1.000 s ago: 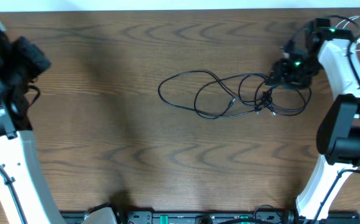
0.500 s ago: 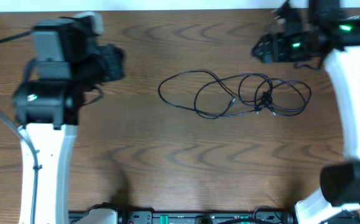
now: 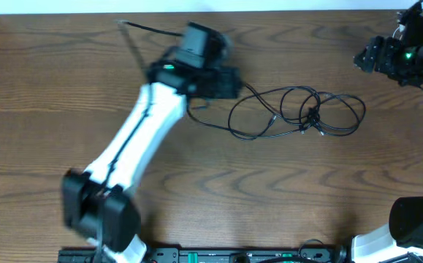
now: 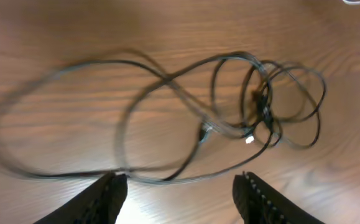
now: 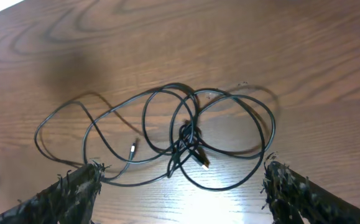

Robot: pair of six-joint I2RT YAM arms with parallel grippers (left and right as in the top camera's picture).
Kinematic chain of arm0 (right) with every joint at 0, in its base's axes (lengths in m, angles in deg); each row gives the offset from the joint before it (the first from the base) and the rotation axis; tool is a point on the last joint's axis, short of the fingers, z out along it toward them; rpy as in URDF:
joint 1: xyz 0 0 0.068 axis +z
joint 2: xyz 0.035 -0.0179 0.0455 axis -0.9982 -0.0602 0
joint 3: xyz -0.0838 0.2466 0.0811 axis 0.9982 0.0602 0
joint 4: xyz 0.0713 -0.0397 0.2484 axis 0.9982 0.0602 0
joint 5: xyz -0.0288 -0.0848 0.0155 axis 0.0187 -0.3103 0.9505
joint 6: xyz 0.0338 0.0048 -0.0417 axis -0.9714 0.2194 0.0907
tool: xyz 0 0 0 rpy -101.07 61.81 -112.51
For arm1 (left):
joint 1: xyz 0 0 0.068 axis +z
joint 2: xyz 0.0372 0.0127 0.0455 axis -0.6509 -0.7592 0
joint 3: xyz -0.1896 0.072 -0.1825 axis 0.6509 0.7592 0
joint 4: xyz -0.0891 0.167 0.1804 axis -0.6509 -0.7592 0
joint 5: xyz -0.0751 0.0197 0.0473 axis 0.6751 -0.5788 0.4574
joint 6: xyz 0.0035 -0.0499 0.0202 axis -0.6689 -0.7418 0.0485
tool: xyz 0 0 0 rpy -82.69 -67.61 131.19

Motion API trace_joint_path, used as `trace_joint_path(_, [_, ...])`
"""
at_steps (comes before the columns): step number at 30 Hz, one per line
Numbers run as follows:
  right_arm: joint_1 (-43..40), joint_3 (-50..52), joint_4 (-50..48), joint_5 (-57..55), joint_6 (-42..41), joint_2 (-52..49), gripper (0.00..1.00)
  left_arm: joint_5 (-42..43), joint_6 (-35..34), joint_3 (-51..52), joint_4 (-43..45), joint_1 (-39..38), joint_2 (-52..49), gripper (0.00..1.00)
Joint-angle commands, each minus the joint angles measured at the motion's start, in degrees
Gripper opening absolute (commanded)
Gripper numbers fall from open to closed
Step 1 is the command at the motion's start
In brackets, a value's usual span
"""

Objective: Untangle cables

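Observation:
The cables [image 3: 299, 109] lie as one tangle of thin black cords on the wooden table, with loops spreading left and a knot toward the right. My left gripper [image 3: 234, 82] hovers over the left loops, covering part of them. In the left wrist view it [image 4: 183, 200] is open, and the cables [image 4: 254, 112] lie beyond its fingertips with nothing between them. My right gripper [image 3: 363, 58] hangs at the far right, clear of the tangle. In the right wrist view it [image 5: 183, 193] is wide open above the table, the knot [image 5: 189, 140] lying just ahead of it.
The wooden table [image 3: 87, 146] stretches bare to the left and front of the tangle. The left arm's white link [image 3: 134, 146] crosses the table diagonally from the front left. A black rail [image 3: 233, 256] runs along the near edge.
The left arm has swung in from the far left to over the cables' left loops, its jaws opening. The right gripper has drawn back from the knot to the far right and opened wider.

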Motion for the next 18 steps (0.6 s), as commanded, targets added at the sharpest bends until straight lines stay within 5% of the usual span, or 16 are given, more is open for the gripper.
trace_joint_path(1, [-0.1, 0.1, 0.3, -0.1, -0.5, -0.5, 0.82, 0.9, -14.2, 0.5, 3.4, -3.7, -6.3, 0.67])
trace_joint_path(7, [-0.1, 0.5, 0.4, -1.0, -0.5, -0.5, 0.82, 0.7, -26.0, 0.5, 12.7, -7.4, -15.6, 0.77])
trace_joint_path(18, [0.0, 2.0, 0.4, -1.6, -0.1, -0.5, 0.82, 0.5, -28.3, 0.5, 19.6, -8.2, -21.3, 0.77])
